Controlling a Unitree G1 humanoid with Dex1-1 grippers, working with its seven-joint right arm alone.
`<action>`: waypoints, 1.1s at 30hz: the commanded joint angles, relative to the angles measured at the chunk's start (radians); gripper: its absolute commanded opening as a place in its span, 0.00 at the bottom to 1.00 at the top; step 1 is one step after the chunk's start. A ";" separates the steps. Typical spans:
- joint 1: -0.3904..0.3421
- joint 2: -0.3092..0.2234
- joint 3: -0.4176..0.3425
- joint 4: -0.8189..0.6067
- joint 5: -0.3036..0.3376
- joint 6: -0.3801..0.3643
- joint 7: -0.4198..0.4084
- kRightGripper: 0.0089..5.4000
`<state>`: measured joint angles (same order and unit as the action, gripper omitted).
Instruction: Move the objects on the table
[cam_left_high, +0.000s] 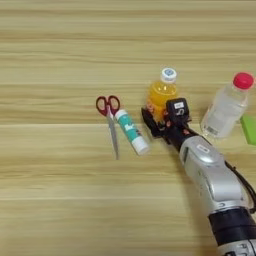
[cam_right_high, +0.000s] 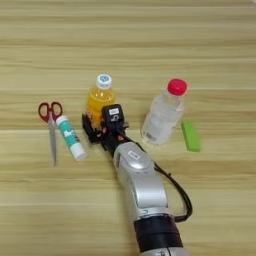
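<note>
The orange drink bottle (cam_left_high: 162, 94) with a white cap stands upright near the middle of the table (cam_left_high: 60, 200). My right gripper (cam_left_high: 163, 118) is at its base and part shut. One black finger (cam_left_high: 150, 123) is at the bottle's lower left, the other (cam_left_high: 177, 108) at its right side. I cannot tell whether they touch it. The teal-and-white glue stick (cam_left_high: 131, 132) lies just left of the gripper. The clear plastic bottle (cam_right_high: 162, 115) with a red cap stands to the right, apart from the arm.
Red-handled scissors (cam_left_high: 110, 120) lie beside the glue stick on its left. A small green block (cam_right_high: 190, 135) lies right of the clear bottle. My silver forearm (cam_right_high: 140, 185) comes in from the bottom edge.
</note>
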<state>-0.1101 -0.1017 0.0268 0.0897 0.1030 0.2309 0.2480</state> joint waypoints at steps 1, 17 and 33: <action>-0.006 -0.014 -0.014 -0.061 -0.003 -0.012 -0.011 0.63; 0.055 -0.023 -0.030 -0.067 -0.007 -0.017 -0.014 0.63; 0.063 -0.023 -0.023 -0.072 -0.010 -0.014 -0.011 0.82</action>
<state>-0.0081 -0.1145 0.0099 0.0546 0.0985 0.2307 0.2468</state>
